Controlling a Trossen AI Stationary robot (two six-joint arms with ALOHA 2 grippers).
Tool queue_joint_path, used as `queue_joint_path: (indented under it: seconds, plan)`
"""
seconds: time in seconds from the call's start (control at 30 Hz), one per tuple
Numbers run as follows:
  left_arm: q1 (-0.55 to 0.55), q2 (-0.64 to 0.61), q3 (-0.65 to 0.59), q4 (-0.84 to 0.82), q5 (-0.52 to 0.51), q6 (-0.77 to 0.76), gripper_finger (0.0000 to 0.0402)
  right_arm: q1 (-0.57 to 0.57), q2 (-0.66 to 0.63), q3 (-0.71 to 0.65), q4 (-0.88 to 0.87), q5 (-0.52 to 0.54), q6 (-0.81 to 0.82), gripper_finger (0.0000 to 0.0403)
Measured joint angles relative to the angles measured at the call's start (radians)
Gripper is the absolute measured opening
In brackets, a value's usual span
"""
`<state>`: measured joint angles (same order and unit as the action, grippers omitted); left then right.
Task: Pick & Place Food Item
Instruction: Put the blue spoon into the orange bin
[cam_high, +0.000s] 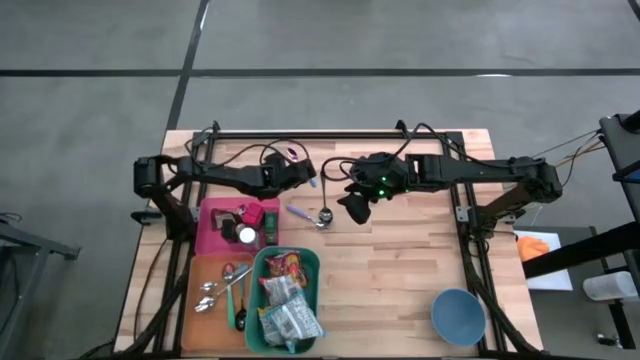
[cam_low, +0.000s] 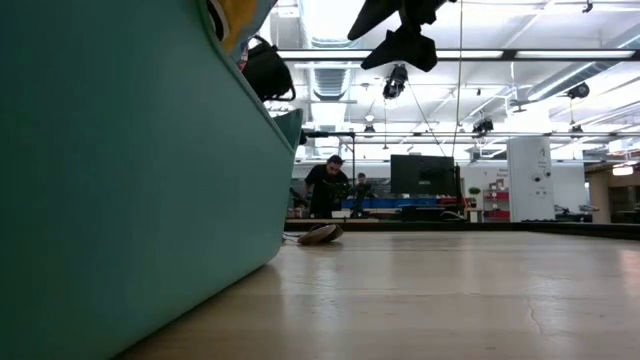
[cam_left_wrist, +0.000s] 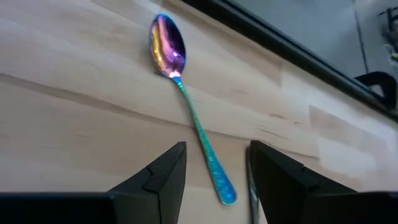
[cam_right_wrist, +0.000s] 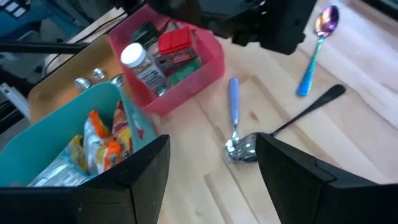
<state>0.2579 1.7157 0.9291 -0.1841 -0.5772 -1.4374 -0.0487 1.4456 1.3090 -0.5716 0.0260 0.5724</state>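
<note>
The food items are snack packets (cam_high: 285, 298) (cam_right_wrist: 99, 148) lying in a teal bin (cam_high: 312, 262) near the table's front left. No gripper touches them. My left gripper (cam_left_wrist: 217, 180) is open low over the back of the table, its fingers on either side of the handle end of an iridescent spoon (cam_left_wrist: 186, 106) that lies flat on the wood. My right gripper (cam_right_wrist: 214, 186) (cam_high: 355, 205) hangs open, higher up, just right of the left one, with nothing between its fingers.
A blue-handled spoon (cam_right_wrist: 233, 112) and a black-handled spoon (cam_right_wrist: 298, 115) lie on the table below my right gripper. A pink bin (cam_high: 205, 235) with small jars stands left of them. An orange tray (cam_high: 200, 270) holds spoons. A blue bowl (cam_high: 458, 315) sits front right.
</note>
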Motion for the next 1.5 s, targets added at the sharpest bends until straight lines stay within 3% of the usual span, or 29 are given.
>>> queue_joint_path:
  seconds: [0.43, 0.63, 1.03, 1.5]
  plan:
    - [0.039, 0.161, 0.145, -0.063, 0.098, 0.049, 0.0177, 0.0, 0.0, 0.0, -0.002, 0.004, 0.0, 0.0233]
    - [0.064, 0.191, 0.167, -0.118, 0.101, 0.015, 0.0177, 0.0, 0.0, 0.0, -0.002, 0.038, 0.0, 0.0233]
    - [0.156, 0.252, 0.201, -0.098, 0.224, 0.014, 0.0177, -0.002, 0.0, 0.0, -0.001, 0.161, 0.0, 0.0233]
    - [0.179, 0.336, 0.325, -0.209, 0.338, 0.051, 0.0177, -0.006, 0.0, 0.0, -0.009, 0.161, -0.001, 0.0233]
